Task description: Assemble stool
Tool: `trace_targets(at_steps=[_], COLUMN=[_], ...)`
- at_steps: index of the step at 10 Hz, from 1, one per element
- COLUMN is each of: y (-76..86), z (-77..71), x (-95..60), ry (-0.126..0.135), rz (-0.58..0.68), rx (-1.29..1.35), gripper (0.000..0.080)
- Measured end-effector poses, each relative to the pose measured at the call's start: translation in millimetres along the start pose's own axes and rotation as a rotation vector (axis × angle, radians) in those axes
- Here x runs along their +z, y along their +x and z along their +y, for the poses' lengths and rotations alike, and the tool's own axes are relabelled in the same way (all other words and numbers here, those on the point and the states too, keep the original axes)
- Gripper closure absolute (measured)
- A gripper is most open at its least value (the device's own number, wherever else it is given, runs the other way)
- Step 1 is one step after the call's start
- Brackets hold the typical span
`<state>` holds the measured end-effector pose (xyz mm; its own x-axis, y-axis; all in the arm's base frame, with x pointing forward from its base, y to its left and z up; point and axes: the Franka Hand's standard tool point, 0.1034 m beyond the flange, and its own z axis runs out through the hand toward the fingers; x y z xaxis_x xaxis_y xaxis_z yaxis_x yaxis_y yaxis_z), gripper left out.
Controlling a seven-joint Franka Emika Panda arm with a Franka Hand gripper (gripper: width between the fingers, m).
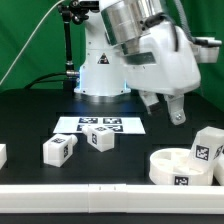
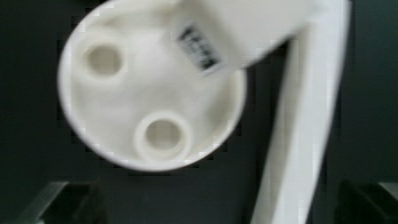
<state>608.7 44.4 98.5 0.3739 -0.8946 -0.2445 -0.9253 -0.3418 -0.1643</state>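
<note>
The round white seat (image 1: pixel 172 166) lies at the front of the table, on the exterior view's right. One chunky white leg (image 1: pixel 208 143) with a tag leans inside it, over its right rim. Two more legs (image 1: pixel 60 150) (image 1: pixel 100 139) lie in front of the marker board, and a fourth (image 1: pixel 2 155) is cut off at the left edge. My gripper (image 1: pixel 165 108) hangs open and empty in the air above the seat. In the wrist view the seat (image 2: pixel 151 90) shows two round holes, with the tagged leg (image 2: pixel 222 40) at its rim. My gripper (image 2: pixel 210 205) holds nothing, and its fingers (image 2: pixel 54 203) stand wide apart.
The marker board (image 1: pixel 100 125) lies flat in front of the robot base (image 1: pixel 100 75). A long white bar (image 1: pixel 90 190) runs along the table's front edge and also shows beside the seat in the wrist view (image 2: pixel 302 140). A green backdrop stands behind.
</note>
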Motion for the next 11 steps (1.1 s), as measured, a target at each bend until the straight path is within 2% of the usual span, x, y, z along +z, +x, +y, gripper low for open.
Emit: trace_targets(at_steps=[2,4,7,10,11], y=[1.4,1.7,2.3,3.6,4.1], z=[7.6,7.4,7.7,9.1,9.5], x=[3.6,3.8,3.8,4.4,4.6], ry=[-0.050,-0.049,-0.050,-0.140,-0.143], rz=[-0.005,-0.002,-0.007,0.042,0.038], rx=[-0.166,-0.178,-0.409,-0.899,-0.958], gripper=[0.0150,0.0150,0.0150,0.0150,0.0150])
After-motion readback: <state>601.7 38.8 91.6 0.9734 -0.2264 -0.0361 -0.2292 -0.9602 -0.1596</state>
